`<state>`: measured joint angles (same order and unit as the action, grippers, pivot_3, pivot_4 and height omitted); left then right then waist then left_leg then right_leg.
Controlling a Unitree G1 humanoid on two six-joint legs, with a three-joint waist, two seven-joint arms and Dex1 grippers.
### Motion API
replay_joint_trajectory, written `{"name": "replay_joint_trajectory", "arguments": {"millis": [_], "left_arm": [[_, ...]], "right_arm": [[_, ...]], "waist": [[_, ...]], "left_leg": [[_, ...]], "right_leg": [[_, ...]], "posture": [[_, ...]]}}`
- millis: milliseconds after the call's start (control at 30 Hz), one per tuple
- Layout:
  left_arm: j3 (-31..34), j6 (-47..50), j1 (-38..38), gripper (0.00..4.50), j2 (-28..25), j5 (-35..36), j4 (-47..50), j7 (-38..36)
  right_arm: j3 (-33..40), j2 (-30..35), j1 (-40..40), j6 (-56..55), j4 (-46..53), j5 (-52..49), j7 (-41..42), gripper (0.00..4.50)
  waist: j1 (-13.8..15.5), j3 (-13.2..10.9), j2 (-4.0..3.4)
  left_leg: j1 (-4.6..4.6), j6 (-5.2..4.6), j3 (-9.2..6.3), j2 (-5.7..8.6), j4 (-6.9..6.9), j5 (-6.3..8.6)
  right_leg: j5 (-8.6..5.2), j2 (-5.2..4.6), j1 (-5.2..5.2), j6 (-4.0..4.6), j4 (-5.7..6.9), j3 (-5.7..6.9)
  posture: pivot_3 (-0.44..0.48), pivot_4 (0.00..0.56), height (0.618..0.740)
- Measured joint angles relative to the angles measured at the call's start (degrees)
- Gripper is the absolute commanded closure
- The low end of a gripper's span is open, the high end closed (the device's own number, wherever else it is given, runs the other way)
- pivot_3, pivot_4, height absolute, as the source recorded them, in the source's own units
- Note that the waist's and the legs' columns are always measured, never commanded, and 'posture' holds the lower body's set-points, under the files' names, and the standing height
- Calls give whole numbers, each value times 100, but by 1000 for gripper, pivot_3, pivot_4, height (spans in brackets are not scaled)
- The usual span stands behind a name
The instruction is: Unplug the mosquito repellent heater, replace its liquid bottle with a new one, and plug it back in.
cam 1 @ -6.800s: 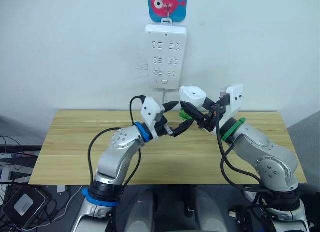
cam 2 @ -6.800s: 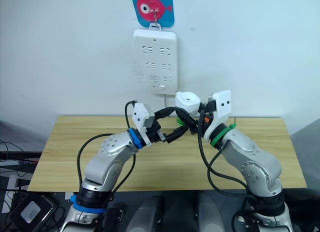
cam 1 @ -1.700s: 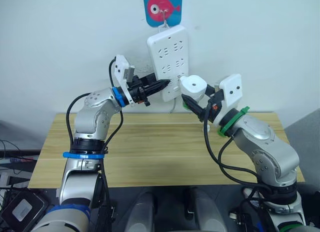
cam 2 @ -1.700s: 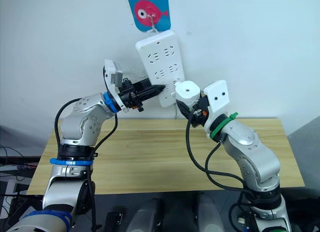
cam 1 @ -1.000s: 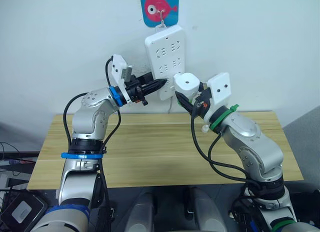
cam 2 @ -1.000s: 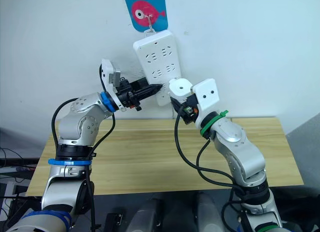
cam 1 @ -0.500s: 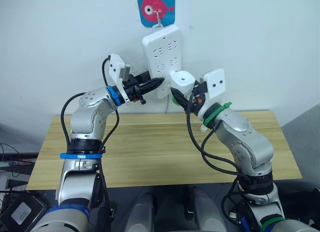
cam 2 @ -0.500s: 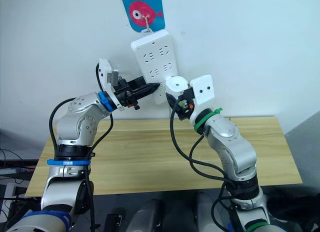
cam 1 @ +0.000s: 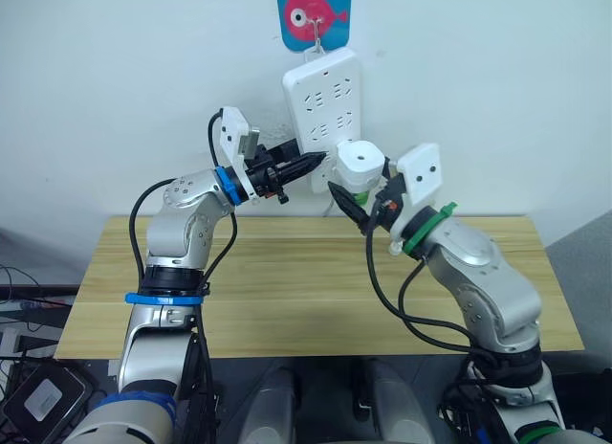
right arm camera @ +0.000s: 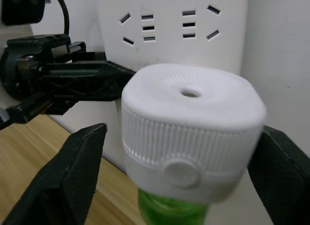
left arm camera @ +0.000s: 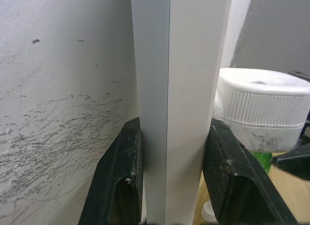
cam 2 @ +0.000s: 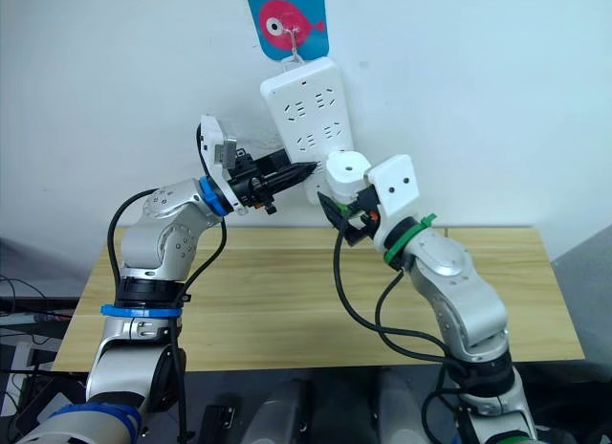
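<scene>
Left gripper (cam 1: 308,163) is raised to the wall and clamped on the lower side edge of the power strip (cam 1: 323,104); wrist view shows both fingers (left arm camera: 121,181) pressed flat against the strip's two faces, nothing else in the grip. Strip hangs from a hook on a blue plaque with a pink fish (cam 1: 314,14) and sits tilted, bottom end swung toward the robot's right. Right gripper (cam 1: 356,201) is open around the heater (cam 1: 359,161) just beside the strip's lower end, dark hole in its face pointing up. Right wrist view: fingers (right arm camera: 72,179) spread wide around the heater's ribbed white body, one on each side, not closed onto it; green bottle (right arm camera: 169,210) sticks out below the heater. Heater looks very near the strip's lower sockets; can't tell whether it touches or is seated. Small white cap-like piece (cam 1: 392,245) lies on the wooden table (cam 1: 287,291) under the right arm.
</scene>
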<state>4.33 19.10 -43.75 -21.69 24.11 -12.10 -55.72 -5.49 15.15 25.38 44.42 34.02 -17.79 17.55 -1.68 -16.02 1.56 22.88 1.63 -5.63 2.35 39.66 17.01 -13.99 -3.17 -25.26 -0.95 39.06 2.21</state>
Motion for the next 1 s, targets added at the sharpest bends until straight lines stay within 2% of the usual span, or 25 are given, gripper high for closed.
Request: {"name": "replay_joint_trajectory", "arguments": {"millis": [133, 300, 433, 600, 733, 1000], "left_arm": [[4, 55, 248, 1611, -357, -3, 66, -49], [92, 232, 763, 75, -909, 34, 316, -129], [400, 530, 1336, 0, -1483, 317, 1199, -224], [509, 1026, 1832, 0, -1909, 848, 2422, -375], [512, 1358, 2036, 0, -2215, 1177, 2874, -466], [513, 1520, 2012, 0, -2314, 1361, 2952, -433]], "right_arm": [[358, 378, -315, 287, 414, -566, 384, 0], [624, 636, -472, 391, 444, -1108, 765, 0], [636, 658, -421, 337, 208, -1445, 1104, 952], [350, 614, -298, 214, -35, -1515, 1356, 2876], [56, 399, -83, -24, -325, -1303, 1260, 4411], [-91, 99, 61, -416, -869, -786, 829, 4465]], "waist": [[-19, 0, -1], [-6, 0, 0], [21, 0, -1], [128, 3, -3], [167, 5, -2], [172, 6, -2]], "left_leg": [[-5, -1, 3, -5, -6, 0], [-5, 0, -2, -12, -5, 0], [-4, 1, -3, -8, -5, 0], [-3, 1, -4, -4, -3, 0], [-4, 2, -2, -5, 1, -1], [-3, 2, -2, -4, -3, -1]], "right_leg": [[0, 0, -1, 0, 0, -1], [0, 6, -1, 0, 4, 3], [0, 2, 1, 0, 0, -2], [0, 0, 4, 0, -4, -4], [0, 1, 4, 0, -3, -5], [0, 1, 1, 0, -3, -4]], "posture": [[14, 228, 740], [50, 225, 740], [85, 222, 740], [104, 218, 740], [112, 219, 740], [102, 225, 740]]}}
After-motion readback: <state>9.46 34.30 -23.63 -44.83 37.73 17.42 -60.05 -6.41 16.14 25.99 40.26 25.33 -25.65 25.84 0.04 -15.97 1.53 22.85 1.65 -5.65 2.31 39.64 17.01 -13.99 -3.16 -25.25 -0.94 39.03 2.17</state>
